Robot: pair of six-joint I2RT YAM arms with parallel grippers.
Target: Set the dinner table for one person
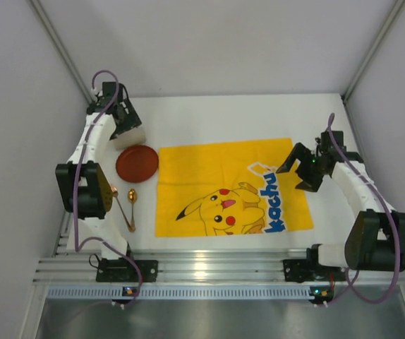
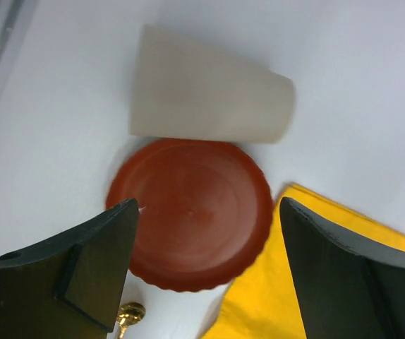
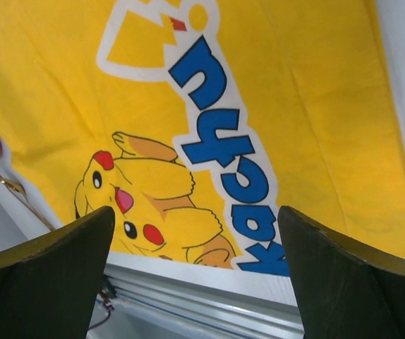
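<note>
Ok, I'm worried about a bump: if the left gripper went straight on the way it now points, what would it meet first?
Most likely the red plate, centred between the left gripper's open jaws; the pale cup lies beyond it. Depth is unclear.

White arm links (image 1: pixel 93 138), black joints (image 1: pixel 84 191), purple cables (image 1: pixel 80 219)

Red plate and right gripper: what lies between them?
The yellow Pikachu cloth; top view shows it spread between red plate and right gripper.
</note>
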